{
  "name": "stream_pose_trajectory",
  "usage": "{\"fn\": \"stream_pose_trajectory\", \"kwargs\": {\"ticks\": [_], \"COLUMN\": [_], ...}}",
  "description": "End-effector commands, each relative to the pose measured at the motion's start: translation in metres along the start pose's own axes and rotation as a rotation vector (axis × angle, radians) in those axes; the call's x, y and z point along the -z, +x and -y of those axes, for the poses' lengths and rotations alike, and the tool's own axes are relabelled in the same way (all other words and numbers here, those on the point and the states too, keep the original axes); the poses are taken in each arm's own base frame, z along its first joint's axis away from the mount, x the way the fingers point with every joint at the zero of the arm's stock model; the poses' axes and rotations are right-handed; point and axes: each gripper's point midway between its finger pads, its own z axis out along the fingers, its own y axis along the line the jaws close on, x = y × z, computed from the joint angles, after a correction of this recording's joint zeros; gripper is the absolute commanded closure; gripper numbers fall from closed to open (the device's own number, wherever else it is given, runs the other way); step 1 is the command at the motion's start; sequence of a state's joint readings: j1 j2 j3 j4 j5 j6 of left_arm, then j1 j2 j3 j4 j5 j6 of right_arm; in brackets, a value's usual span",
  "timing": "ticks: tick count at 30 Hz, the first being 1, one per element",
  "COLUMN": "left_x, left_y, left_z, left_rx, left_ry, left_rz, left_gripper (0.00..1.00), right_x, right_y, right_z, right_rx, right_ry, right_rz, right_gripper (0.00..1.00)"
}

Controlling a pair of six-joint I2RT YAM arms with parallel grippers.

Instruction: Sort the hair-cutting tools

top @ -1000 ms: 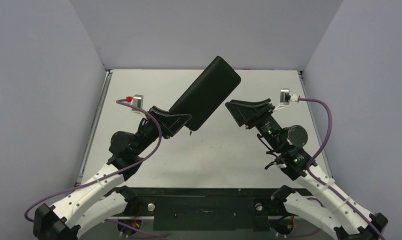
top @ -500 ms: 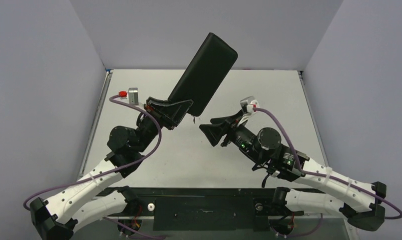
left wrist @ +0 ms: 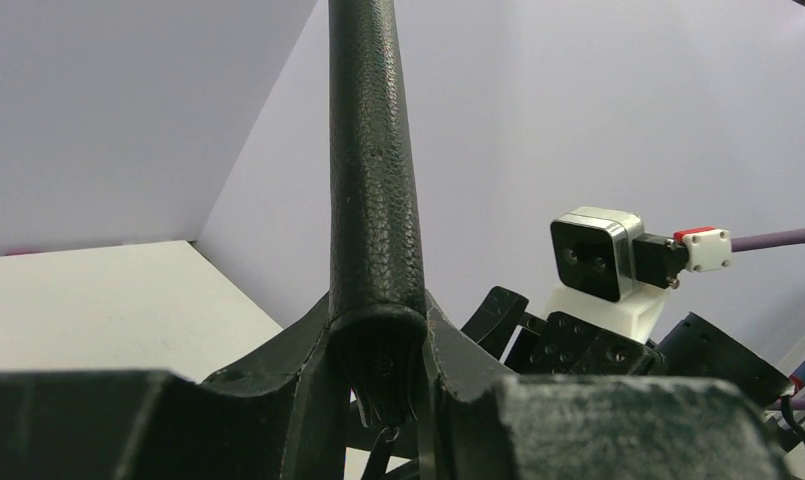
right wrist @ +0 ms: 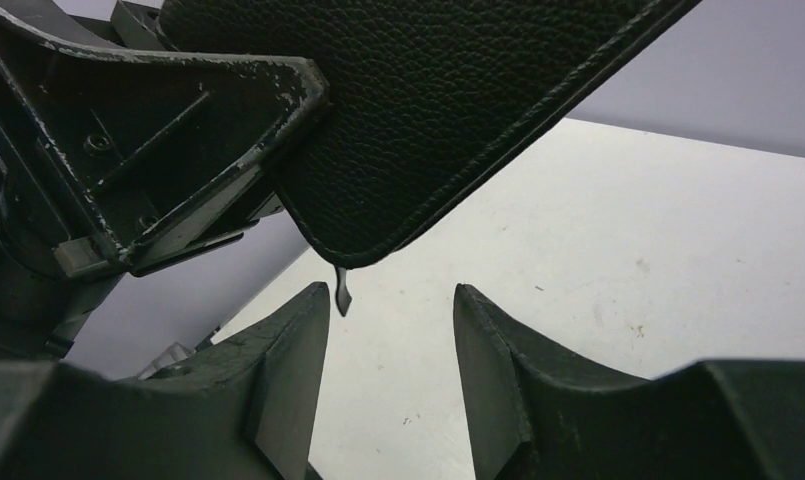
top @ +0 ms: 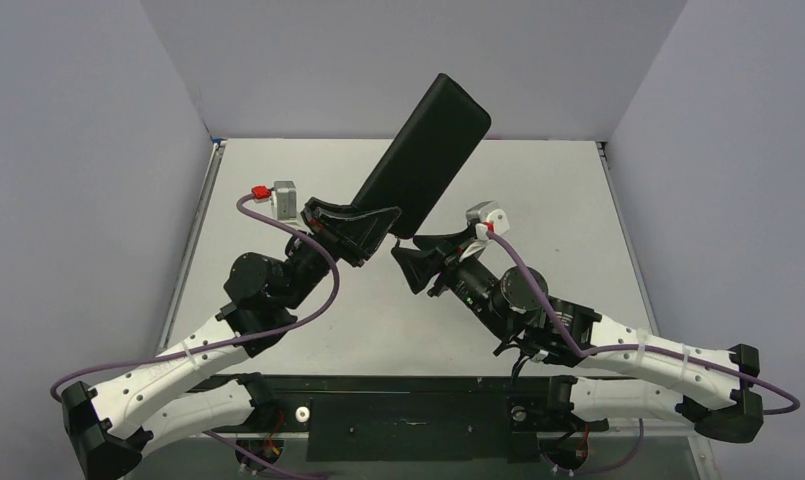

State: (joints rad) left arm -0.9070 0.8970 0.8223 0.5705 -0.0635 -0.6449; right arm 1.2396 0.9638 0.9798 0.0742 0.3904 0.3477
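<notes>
A flat black zip case [top: 423,150] is held in the air, tilted up toward the back wall. My left gripper [top: 378,225] is shut on its lower end. In the left wrist view the case's edge [left wrist: 373,150] rises straight up from between the fingers [left wrist: 278,370]. My right gripper [top: 406,262] is open just below and right of the case's lower corner. In the right wrist view a small zipper pull [right wrist: 343,290] hangs from the case [right wrist: 448,100], just above my right gripper's [right wrist: 390,300] left fingertip, with nothing between the jaws. The hair-cutting tools are out of view.
The pale table top [top: 538,200] lies beneath both arms, closed in by grey walls at the left, right and back. A metal rail runs along the table's left edge [top: 193,250]. The two wrists sit close together over the table's middle.
My right arm has swung in from the right to just under the case's lower corner, its jaws narrowing. My left arm has kept its grip and shifted the case slightly.
</notes>
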Motion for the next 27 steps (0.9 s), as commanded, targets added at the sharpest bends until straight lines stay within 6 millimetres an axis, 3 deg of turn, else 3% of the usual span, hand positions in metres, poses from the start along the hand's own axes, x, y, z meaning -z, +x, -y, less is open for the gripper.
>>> {"fn": "stream_pose_trajectory", "kwargs": {"ticks": [1, 16, 27], "left_x": [-0.003, -0.001, 0.001], "left_y": [-0.065, -0.067, -0.066], "left_z": [0.046, 0.047, 0.047], "left_rx": [-0.011, -0.020, -0.021], "left_ry": [0.121, 0.118, 0.120], "left_rz": [0.191, 0.198, 0.190], "left_gripper": [1.00, 1.00, 1.00], "right_x": [0.001, -0.006, -0.010], "right_y": [-0.032, -0.030, -0.031], "right_z": [-0.003, -0.015, -0.012], "right_rx": [-0.004, 0.033, 0.029], "right_ry": [0.017, 0.012, 0.047], "right_rz": [0.102, 0.084, 0.088], "right_gripper": [0.54, 0.51, 0.73]}}
